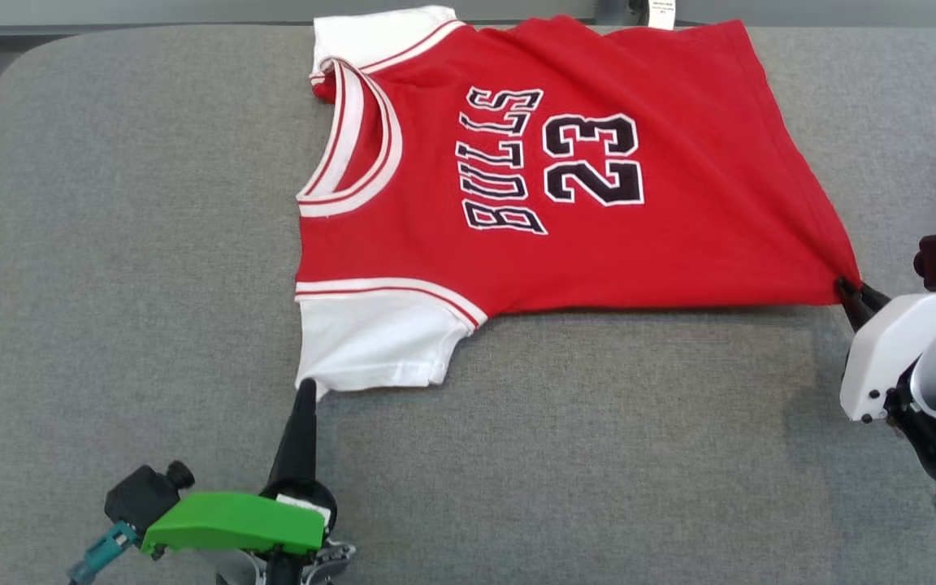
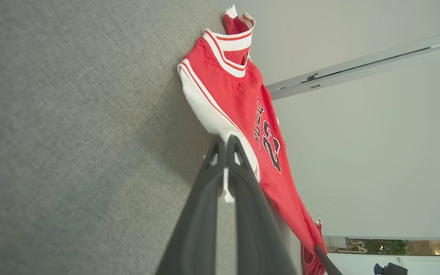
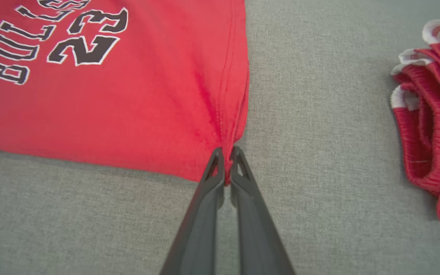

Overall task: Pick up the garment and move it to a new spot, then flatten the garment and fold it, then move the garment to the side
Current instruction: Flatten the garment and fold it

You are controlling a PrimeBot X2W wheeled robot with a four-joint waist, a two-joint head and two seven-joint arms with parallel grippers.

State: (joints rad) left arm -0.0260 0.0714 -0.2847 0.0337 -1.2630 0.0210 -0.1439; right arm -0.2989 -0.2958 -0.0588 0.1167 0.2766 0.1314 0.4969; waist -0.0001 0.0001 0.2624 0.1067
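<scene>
The red Bulls jersey (image 1: 565, 162) lies print-up on the grey padded surface (image 1: 110, 284). Its long axis runs across the robot: collar toward the robot's left, hem toward its right, with the far edge reaching the back of the pad. Both holds sit on the near edge, so the cloth stretches away from both tools. The left gripper (image 1: 305, 386) has its fingers pressed together on the near corner of the white sleeve (image 1: 370, 341). The right gripper (image 1: 846, 288) is pinched on the near hem corner, where the red fabric draws into a point. The line between the two pinches runs parallel to the jersey's length. I judge that the coming move turns on this: pulling apart along that line would tauten the near edge, while carrying both corners away from the robot would fold along the long axis. Each arm is nearer its own end, and neither needs to cross. The left wrist view looks edge-on along the cloth and shows a sliver of white caught between the closed fingers, which the head view also shows. The right wrist view shows the hem seam puckering into the fingertips. It also shows bunched red-and-white shorts (image 3: 430, 126) lying well apart to the side, which barely appear at the head view's right edge.
</scene>
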